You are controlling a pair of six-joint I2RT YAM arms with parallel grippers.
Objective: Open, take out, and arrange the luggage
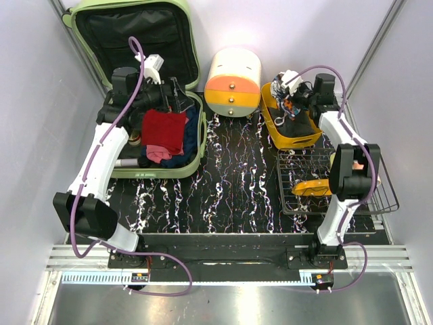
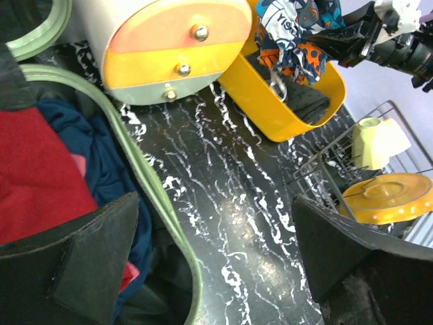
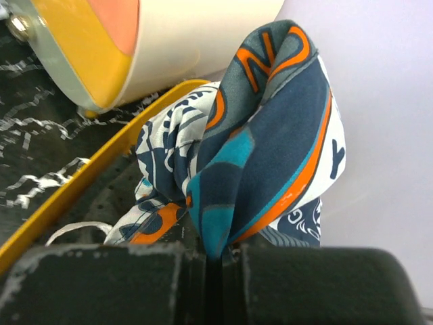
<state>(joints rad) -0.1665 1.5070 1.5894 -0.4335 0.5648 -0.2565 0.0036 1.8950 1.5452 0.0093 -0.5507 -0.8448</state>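
With the luggage (image 1: 122, 30) lying open at far left, the right gripper (image 3: 220, 261) pinches a patterned cloth (image 3: 270, 156) above the yellow bin (image 1: 298, 141) and should lower it fully inside before letting go, while the left gripper (image 2: 216, 264) hovers spread over the red garment (image 1: 164, 130)

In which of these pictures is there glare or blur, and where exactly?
Top external: sharp, evenly lit, with a bright reflection along the metal rail at the near edge. Left wrist: a soft glare patch on the glossy table; the open left gripper is dark and underlit. Right wrist: the patterned cloth is in focus, while the right gripper shut on it is blurred.
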